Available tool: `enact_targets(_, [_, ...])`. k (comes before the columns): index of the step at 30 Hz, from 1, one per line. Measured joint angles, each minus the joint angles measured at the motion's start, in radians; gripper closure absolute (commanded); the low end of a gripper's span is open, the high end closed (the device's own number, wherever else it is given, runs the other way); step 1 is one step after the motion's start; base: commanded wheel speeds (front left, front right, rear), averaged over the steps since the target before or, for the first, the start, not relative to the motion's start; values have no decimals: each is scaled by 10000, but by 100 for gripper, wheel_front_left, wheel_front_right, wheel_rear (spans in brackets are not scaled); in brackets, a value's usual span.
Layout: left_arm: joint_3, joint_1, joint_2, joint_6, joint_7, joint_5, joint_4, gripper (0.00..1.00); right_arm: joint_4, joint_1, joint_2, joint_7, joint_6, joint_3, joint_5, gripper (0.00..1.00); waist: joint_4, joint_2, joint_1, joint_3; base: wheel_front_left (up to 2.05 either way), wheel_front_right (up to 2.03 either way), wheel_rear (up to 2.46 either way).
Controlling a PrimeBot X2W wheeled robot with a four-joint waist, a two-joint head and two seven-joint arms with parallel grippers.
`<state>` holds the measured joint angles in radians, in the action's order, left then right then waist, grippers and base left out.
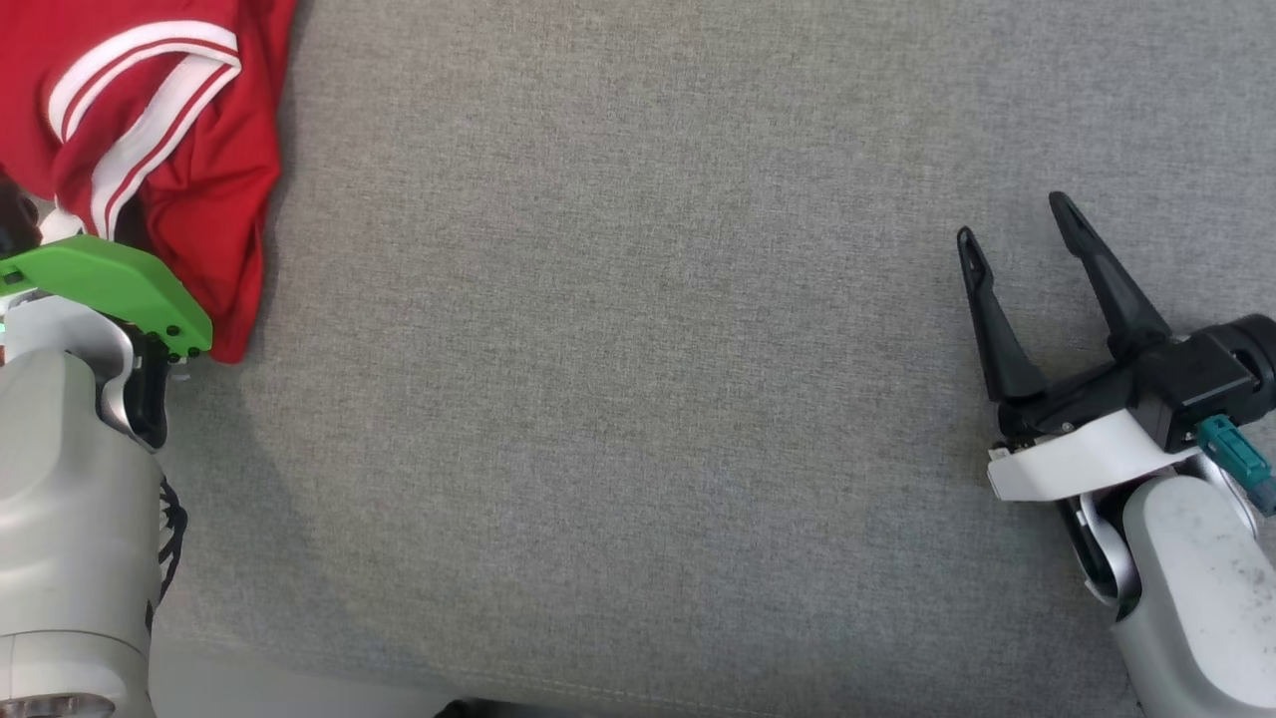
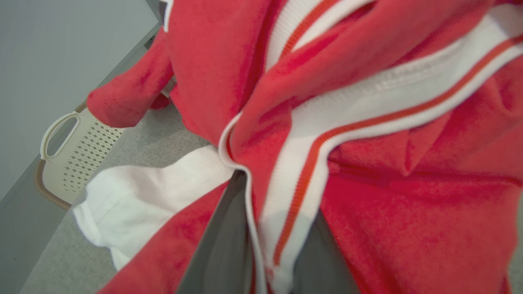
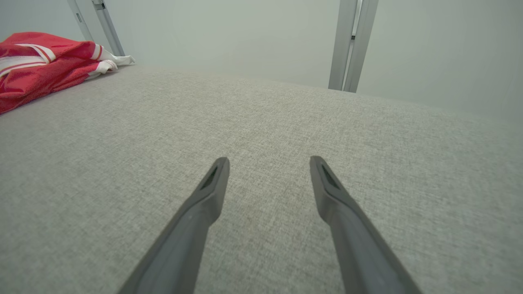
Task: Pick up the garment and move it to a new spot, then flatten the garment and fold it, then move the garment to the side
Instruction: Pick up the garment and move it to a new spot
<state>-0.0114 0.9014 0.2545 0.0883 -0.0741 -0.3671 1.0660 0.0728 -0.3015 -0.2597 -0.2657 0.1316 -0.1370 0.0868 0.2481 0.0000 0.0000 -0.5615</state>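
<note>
- Garment (image 1: 199,189): one, red, with white bands that carry a thin red stripe. You will find it bunched at the upper left corner of the head view, lying on the grey cloth surface (image 1: 638,399). From the right wrist view it sits far off at the upper left (image 3: 36,69), close to the back edge of the surface.
- Left gripper (image 2: 278,212): your left wrist view looks straight into the garment (image 2: 408,204). The two dark fingers (image 2: 220,249) stand close together, and a fold of the striped band is caught between them, with cloth draped over both.
- Green plate (image 1: 110,289): on the left wrist, just at the garment's lower edge in the head view. It covers the fingers there.
- Right gripper (image 1: 1012,219): at the right side of the head view, well apart from the garment. Its fingers are spread wide and hold nothing, with bare grey surface between them (image 3: 268,161).
- White piece (image 2: 135,192): soft cloth under the red folds, to the left of the left fingers. It may be a sleeve of the garment, though you cannot tell from this close.
- Basket (image 2: 69,155): cream, with a holed wall and a loop handle, standing beyond the edge of the surface at the left of the left wrist view.
- Posts (image 3: 351,45): two pale metal uprights against the wall behind the surface.
</note>
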Motion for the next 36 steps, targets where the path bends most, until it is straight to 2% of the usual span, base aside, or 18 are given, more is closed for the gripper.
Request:
enact_targets(5, [307, -7, 330, 174, -426, 157, -665, 100, 194, 605, 320, 6, 0, 128, 84, 0, -25, 0, 0, 576, 0, 0, 0])
enact_targets(11, [642, -15, 786, 255, -176, 366, -2604, 100, 313, 1280, 752, 13, 0, 270, 173, 0, 111, 0, 0, 1570, 0, 0, 0])
enact_targets(17, [890, -592, 1043, 282, 1193, 184, -5873, 100, 336, 1739, 1271, 13, 0, 336, 228, 0, 129, 0, 0, 2606, 0, 0, 0])
enact_targets(24, [1206, -1756, 1045, 347, 3522, -903, -10663, 100, 355, 2220, 1634, 13, 0, 506, 278, 0, -261, 0, -1, 3582, 0, 0, 0])
enact_targets(30, [1555, -2168, 640, 257, 5118, -2224, -13572, 100, 330, 2442, 1812, 13, 0, 681, 320, 0, -1073, 0, -1, 3982, 0, 0, 0])
enact_targets(33, [2011, -2285, 272, 249, 5657, -2917, -14422, 100, 318, 2499, 1877, 13, 0, 708, 339, 0, -1544, 0, -1, 4072, 0, 0, 0])
enact_targets(36, [2633, -2602, -286, 198, 6042, -3597, -14703, 100, 305, 2504, 1950, 13, 0, 702, 376, 0, -2042, 0, -1, 4127, 0, 0, 0])
